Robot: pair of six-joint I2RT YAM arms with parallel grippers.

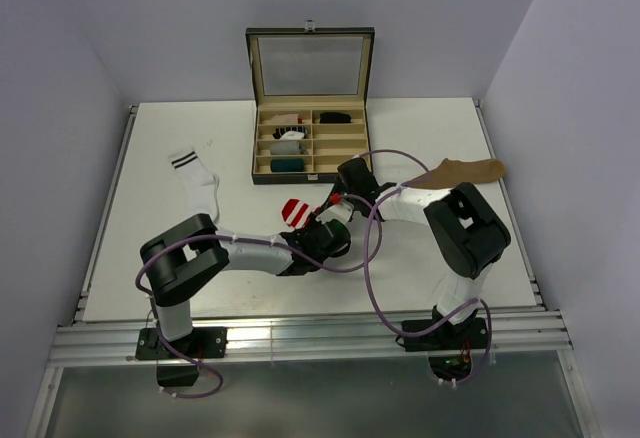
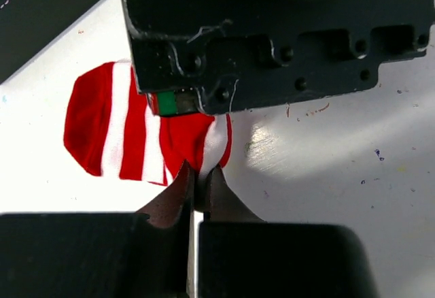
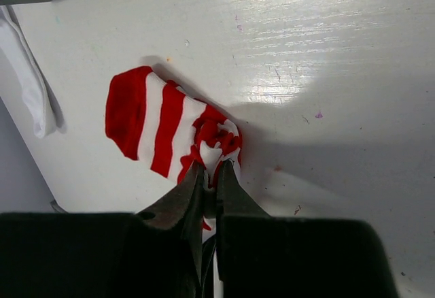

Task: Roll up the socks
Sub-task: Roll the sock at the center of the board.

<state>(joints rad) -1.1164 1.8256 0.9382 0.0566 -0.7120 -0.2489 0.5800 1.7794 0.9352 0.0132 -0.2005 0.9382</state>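
1. Only the overhead view takes in the whole white table (image 1: 130,258). A white sock (image 1: 198,183) with two dark cuff stripes lies flat at the left and a tan sock (image 1: 465,170) lies at the right. An open box (image 1: 310,32) with a glass lid stands at the far side, with small rolled bundles in its compartments.
2. The same view shows the striped sock (image 1: 293,210) just in front of the box, near the table's middle. Both arms meet at it.
3. The left wrist view alone shows the left end effector (image 2: 198,175) clenched on a fold of the sock's edge, cloth pinched between dark, pointed fingers. The other arm's black, bolted housing sits just above and hides part of the sock.
4. The right wrist view shows the right end effector (image 3: 212,169) clamped tight on a bunched, crumpled end of the same sock. The white sock's edge shows at the far left.
5. The striped sock is soft knit with broad red and white bands. Its rounded toe lies flat and its gripped end is gathered into a wad.
6. The table is glossy and speckled with tiny marks.
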